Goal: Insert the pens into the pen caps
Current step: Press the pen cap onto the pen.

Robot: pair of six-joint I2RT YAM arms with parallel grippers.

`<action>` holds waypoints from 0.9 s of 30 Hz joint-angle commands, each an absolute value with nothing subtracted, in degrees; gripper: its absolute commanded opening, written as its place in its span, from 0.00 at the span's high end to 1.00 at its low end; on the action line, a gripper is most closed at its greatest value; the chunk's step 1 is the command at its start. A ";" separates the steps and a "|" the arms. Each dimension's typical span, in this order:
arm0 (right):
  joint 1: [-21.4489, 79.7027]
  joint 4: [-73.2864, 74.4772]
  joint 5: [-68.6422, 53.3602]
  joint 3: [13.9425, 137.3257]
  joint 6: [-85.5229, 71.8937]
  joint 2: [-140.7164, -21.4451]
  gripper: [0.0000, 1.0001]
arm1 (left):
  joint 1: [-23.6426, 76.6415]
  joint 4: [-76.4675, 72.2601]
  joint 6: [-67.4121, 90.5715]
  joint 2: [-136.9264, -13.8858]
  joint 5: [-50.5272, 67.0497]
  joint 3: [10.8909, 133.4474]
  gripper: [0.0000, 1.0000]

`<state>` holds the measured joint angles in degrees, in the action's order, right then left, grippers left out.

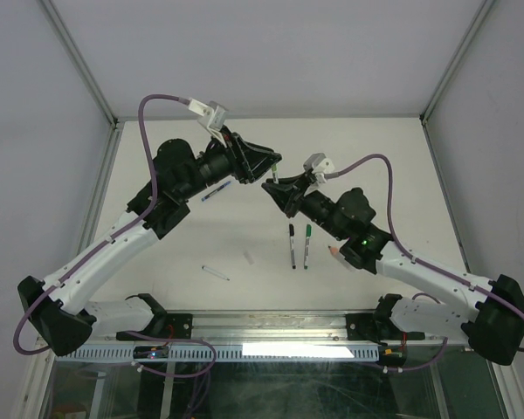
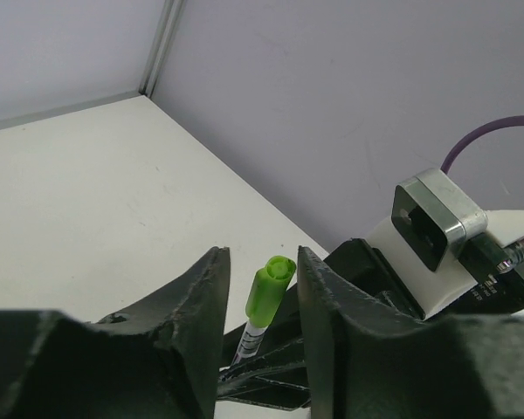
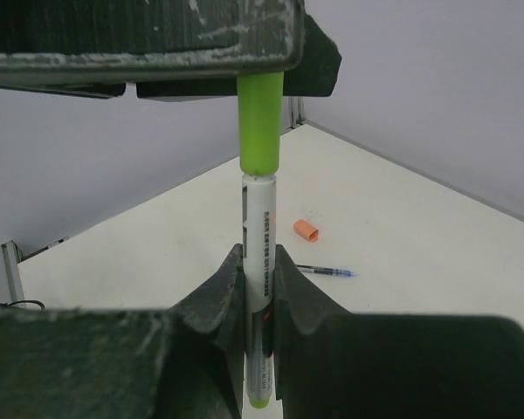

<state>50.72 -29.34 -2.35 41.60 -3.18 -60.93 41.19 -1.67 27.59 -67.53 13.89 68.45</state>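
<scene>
Over the table (image 1: 393, 157), midway toward its far edge, the right gripper (image 3: 260, 262) is clamping a white pen (image 3: 260, 223) upright. The light green cap (image 3: 260, 122) is sitting between the fingers of the left gripper (image 2: 262, 255); I cannot tell whether they are squeezing it. Capping seems under way, calling next for a straight push along the barrel.

The left arm (image 1: 105, 249) and the right arm (image 1: 428, 275) are built alike: long white-shelled links dotted with small dark fasteners, set between bulky matte-black joint housings, with a black shoulder block at each base. A small green light (image 1: 364, 240) glows on one black housing of the right arm. A purple cable (image 1: 148, 113) arcs from each arm to a boxy wrist camera (image 2: 437, 223) with a white body and a silver metal face plate around a dark square opening, and the fingers (image 2: 192, 323) are black, wedge-shaped and scuffed grey along their edges.
</scene>
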 commanded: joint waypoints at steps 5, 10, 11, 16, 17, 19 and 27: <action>50.58 -26.98 -2.97 46.59 -5.56 -61.17 1.00 | 41.12 -4.66 26.16 -67.88 15.11 70.67 0.82; 50.54 -20.86 0.38 50.50 -11.71 -61.88 1.00 | 41.08 -3.65 25.75 -68.16 15.21 70.66 1.00; 50.54 -19.30 1.70 51.59 -13.14 -62.19 1.00 | 41.09 -3.47 25.69 -68.22 15.29 70.74 1.00; 50.45 -14.86 2.83 56.57 -15.87 -64.33 1.00 | 41.10 -0.07 25.24 -69.83 16.87 73.13 1.00; 50.38 -14.39 3.31 57.62 -15.56 -64.74 1.00 | 41.19 0.88 25.11 -70.31 17.30 73.81 1.00; 49.48 -14.18 3.77 59.76 -15.17 -65.18 1.00 | 41.51 3.18 25.10 -71.48 18.00 75.17 1.00; 44.94 -10.71 2.30 76.43 -6.34 -68.31 1.00 | 43.80 6.53 24.85 -72.92 18.63 75.89 1.00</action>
<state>48.01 -2.24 -0.21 64.79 -10.61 -67.72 40.05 -1.78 24.47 -72.10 10.26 76.12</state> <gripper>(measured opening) 0.139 0.115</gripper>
